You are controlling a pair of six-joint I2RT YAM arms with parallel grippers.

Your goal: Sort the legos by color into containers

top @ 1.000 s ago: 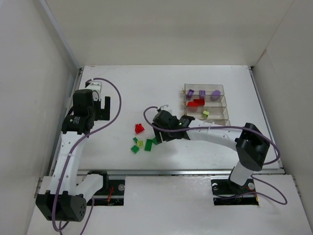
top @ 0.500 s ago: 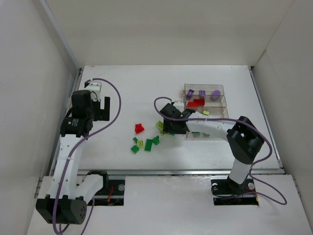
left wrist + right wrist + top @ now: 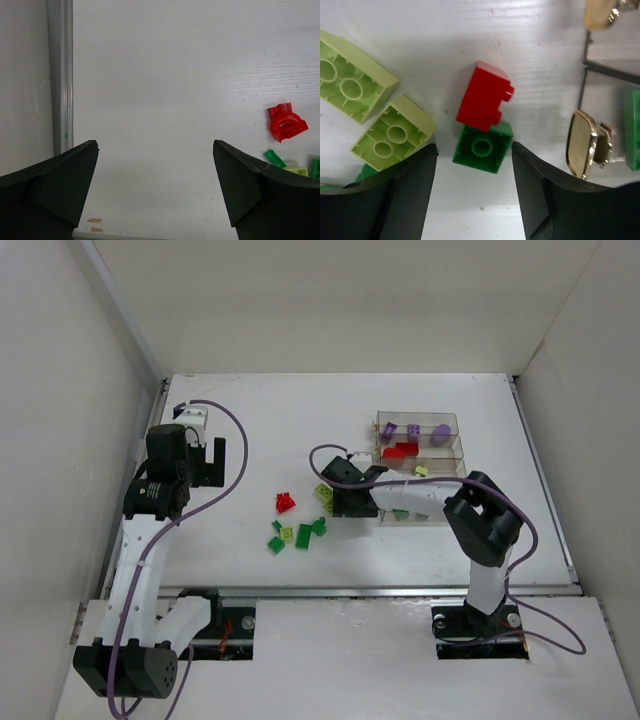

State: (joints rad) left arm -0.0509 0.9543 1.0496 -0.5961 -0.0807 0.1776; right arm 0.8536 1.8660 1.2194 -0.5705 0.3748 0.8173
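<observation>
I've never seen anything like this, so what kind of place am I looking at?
Probably a robot test cell: two arms bolted at a white table, plain white walls around it, and toy legos beside clear containers.

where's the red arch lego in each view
top external: the red arch lego lies left of centre on the table, above the green legos.
left wrist: at the right edge, open side down.
right wrist: not in it.
Shared landmark: the green legos just beside it.

Bricks around the right gripper (image 3: 472, 192)

Between its spread fingers lies a small brick (image 3: 483, 148), a second brick (image 3: 484, 100) touching it just ahead. Two larger bricks (image 3: 394, 134) lie left; the containers (image 3: 610, 70) sit right.
</observation>
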